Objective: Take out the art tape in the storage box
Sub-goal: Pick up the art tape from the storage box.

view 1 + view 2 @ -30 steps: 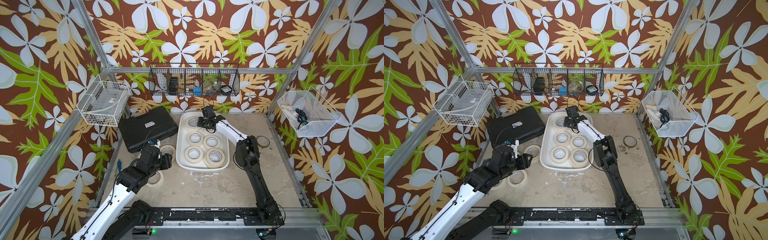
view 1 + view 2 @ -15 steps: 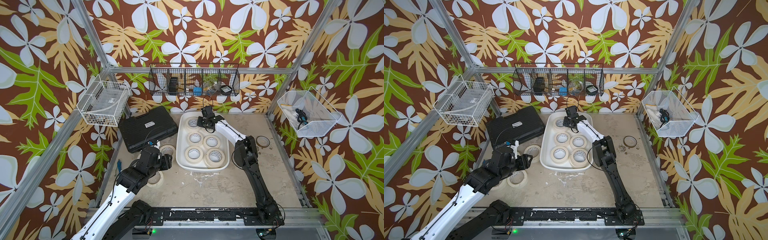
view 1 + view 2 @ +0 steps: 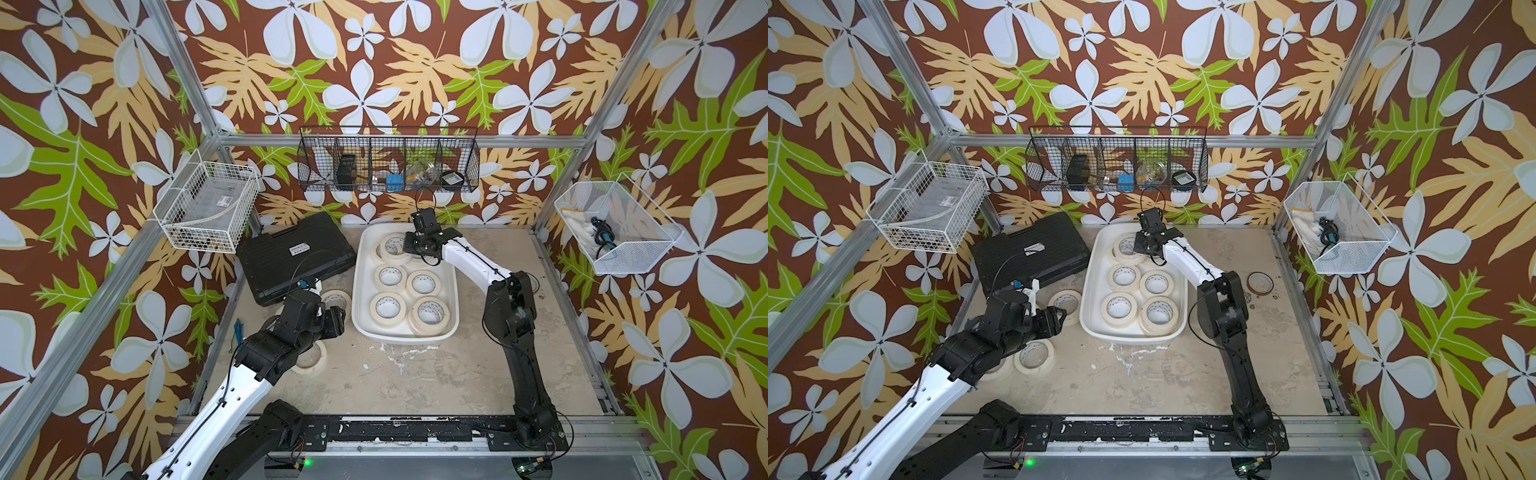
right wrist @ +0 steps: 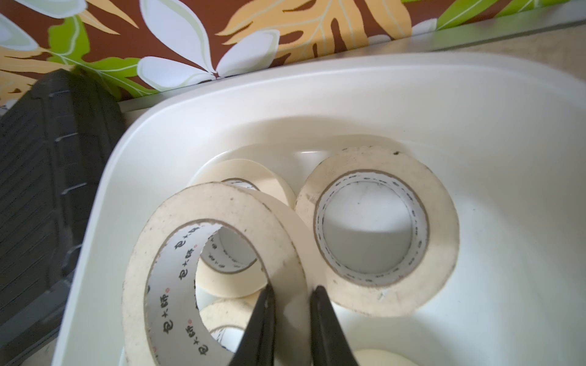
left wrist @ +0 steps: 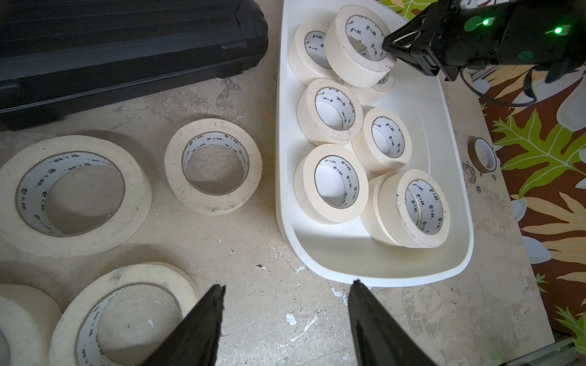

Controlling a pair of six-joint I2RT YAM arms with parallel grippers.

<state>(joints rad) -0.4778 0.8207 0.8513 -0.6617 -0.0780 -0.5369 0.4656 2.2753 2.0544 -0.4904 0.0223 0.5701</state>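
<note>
The right arm reaches far forward, and the right gripper point(image 4: 293, 288) pinches the wall of a roll point(image 4: 222, 199), one finger inside the ring. The left gripper point(image 5: 287, 285) hovers high, jaws apart and empty.

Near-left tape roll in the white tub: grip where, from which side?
Pinch the ring wall of the near-left roll from above, one finger in the open core, one outside. It lies flat, hole up; use its near side, where the storage box floor is bare.

The right hand point(image 4: 294, 288) has pinched shut on the wall of one art tape roll point(image 4: 218, 201).
</note>
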